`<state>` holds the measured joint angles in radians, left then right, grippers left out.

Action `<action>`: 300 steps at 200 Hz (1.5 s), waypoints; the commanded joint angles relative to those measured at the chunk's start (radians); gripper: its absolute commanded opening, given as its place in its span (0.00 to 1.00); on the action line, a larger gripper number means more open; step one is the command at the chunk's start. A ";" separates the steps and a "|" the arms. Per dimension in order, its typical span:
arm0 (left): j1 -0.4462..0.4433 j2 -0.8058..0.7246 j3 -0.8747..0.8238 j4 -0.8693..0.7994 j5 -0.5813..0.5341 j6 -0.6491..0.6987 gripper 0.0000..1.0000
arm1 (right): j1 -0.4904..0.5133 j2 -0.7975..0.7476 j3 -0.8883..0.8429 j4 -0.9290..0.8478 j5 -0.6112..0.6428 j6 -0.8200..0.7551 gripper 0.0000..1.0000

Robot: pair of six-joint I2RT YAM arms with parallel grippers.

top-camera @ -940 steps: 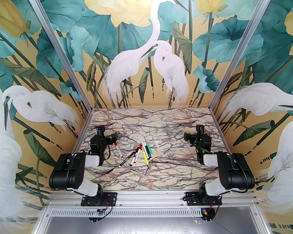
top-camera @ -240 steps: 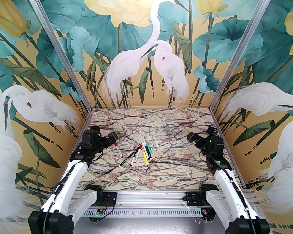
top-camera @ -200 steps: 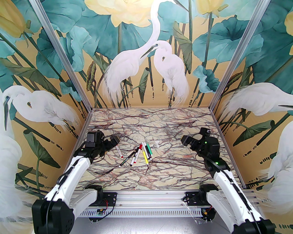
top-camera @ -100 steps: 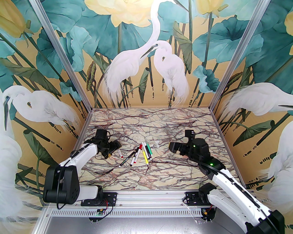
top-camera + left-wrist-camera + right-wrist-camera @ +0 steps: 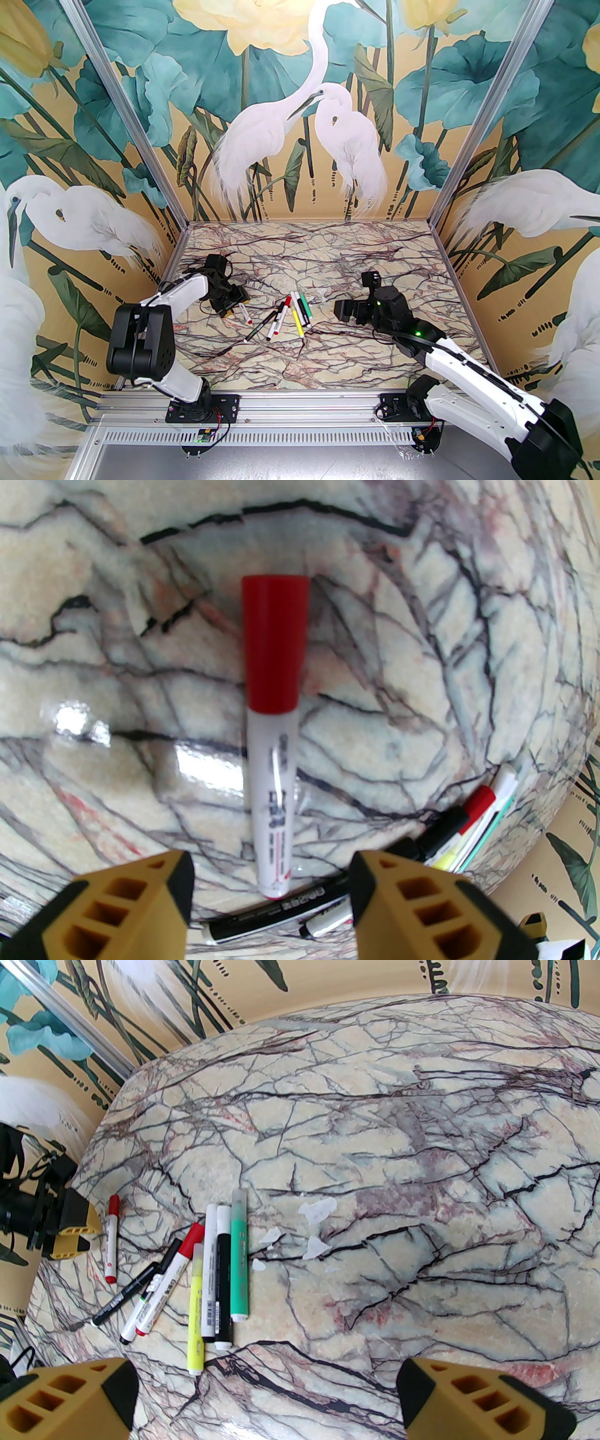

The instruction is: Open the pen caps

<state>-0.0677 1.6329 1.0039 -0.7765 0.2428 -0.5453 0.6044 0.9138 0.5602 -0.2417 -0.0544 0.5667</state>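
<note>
A white pen [image 5: 273, 798] with a red pen cap [image 5: 275, 644] lies on the marble table, apart from the other pens. My left gripper [image 5: 272, 883] hangs over it, open, its yellow fingers [image 5: 131, 902] on either side of the barrel with a gap on both sides. From above, the left gripper [image 5: 233, 305] covers the upper end of that pen [image 5: 246, 315]. Several capped pens [image 5: 206, 1278] lie bunched at mid-table: black, white, yellow and green. My right gripper [image 5: 267, 1396] is open and holds nothing. It hovers to the right of the bunch [image 5: 293, 316].
Small white scraps [image 5: 318, 1211] lie on the table just right of the green pen [image 5: 239, 1260]. Painted walls [image 5: 140, 262] close in the left, right and back sides. Bare marble [image 5: 445, 1171] stretches behind and to the right of the pens.
My left arm swung in and dropped over the red-capped pen, and its jaws narrowed. My right arm moved left toward the bunch of pens and stayed open.
</note>
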 commanded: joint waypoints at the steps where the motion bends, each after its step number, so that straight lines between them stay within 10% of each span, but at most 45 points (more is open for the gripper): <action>1: -0.012 0.045 0.038 -0.066 0.028 0.020 0.58 | 0.008 0.007 0.026 0.023 0.046 -0.018 0.99; 300: -0.116 0.129 0.021 0.068 -0.159 -0.035 0.29 | 0.032 0.003 0.031 -0.040 0.073 0.031 0.99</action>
<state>-0.1646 1.7611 1.0534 -0.7586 0.1150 -0.5594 0.6292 0.9203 0.5621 -0.2592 0.0299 0.5770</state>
